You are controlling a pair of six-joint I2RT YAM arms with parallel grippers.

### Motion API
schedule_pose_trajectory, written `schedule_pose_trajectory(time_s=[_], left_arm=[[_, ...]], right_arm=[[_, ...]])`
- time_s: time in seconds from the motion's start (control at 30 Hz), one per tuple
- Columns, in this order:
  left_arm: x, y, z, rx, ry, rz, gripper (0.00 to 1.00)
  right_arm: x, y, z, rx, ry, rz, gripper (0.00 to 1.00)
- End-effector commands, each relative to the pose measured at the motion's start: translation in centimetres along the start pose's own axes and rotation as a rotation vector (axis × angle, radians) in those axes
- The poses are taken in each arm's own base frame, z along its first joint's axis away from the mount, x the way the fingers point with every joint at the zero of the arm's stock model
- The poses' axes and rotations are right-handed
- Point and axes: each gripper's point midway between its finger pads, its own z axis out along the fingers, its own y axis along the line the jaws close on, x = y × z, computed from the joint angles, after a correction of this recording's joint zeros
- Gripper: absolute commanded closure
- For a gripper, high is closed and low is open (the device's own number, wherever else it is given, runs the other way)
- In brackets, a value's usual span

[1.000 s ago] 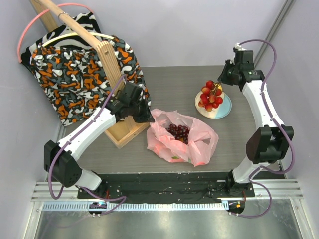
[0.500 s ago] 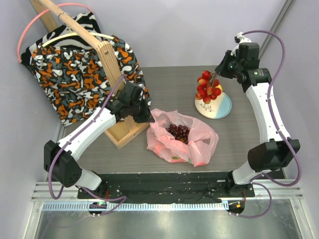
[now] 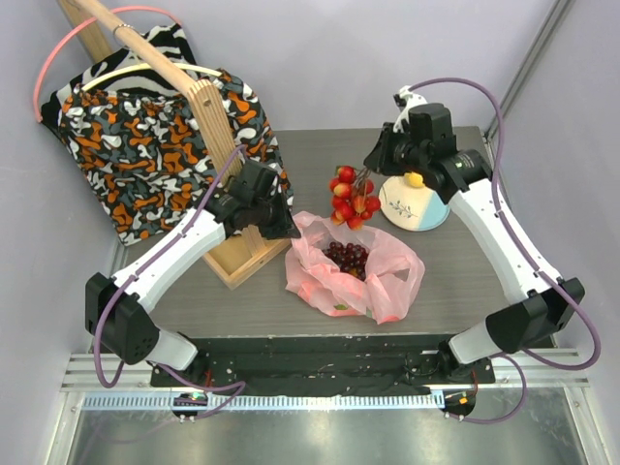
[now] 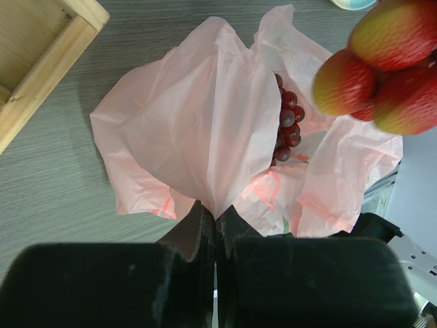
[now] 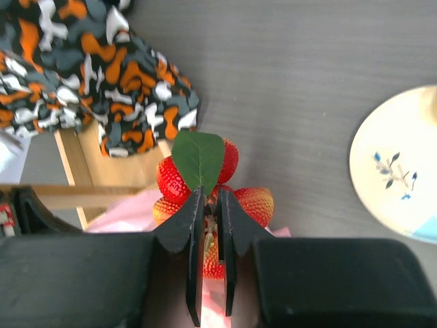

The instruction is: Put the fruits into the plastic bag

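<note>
Hanging from your right gripper [image 5: 210, 205], the red strawberry cluster [image 3: 351, 199] is in the air above the far rim of the pink plastic bag [image 3: 392, 281], not yet inside it. The jaws are almost pressed together, pinching the cluster's stem beside its green leaf [image 5: 199, 158], and the berries dangle below the fingertips.

Your left gripper [image 4: 216, 213] is at the bag's left side. Its jaws are squeezed tight on a pulled-up fold of the pink film, and the bag's mouth gapes upward.

Inside the bag you can see the dark purple grape bunch [image 3: 347, 257], lying near the middle. The pale blue plate [image 3: 431, 215] rests beyond the bag to its right, apart from it. A yellow fruit [image 3: 415, 179] shows at the plate's far edge, partly hidden.
</note>
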Motion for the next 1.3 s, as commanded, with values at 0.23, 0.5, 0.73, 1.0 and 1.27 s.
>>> schedule_pose_trajectory(time_s=[0.23,0.5,0.73,1.0,1.27], left_arm=[[-1.9,-1.1,-2.4,0.046,-0.100,-0.009,1.00],[-1.7,-1.2,-3.1,0.058,-0.102,-0.004,1.00],[-1.5,-1.7,-3.7,0.084,-0.099,0.000,1.00],[-1.4,-2.0,-4.7,0.111,-0.119,0.010,1.00],[-1.9,-2.6,-4.1,0.129,-0.118,0.000,1.00]], right_arm=[[6.4,2.8,-2.6,-0.043,0.103,-0.021,0.99],[10.2,1.4,-1.8,0.011,0.169,-0.058,0.99],[10.8,0.7,0.9,0.104,0.121,-0.117,0.99],[9.0,2.4,2.5,0.108,0.030,-0.148,0.99],[12.5,6.0,1.1,-0.046,0.121,-0.240,0.99]])
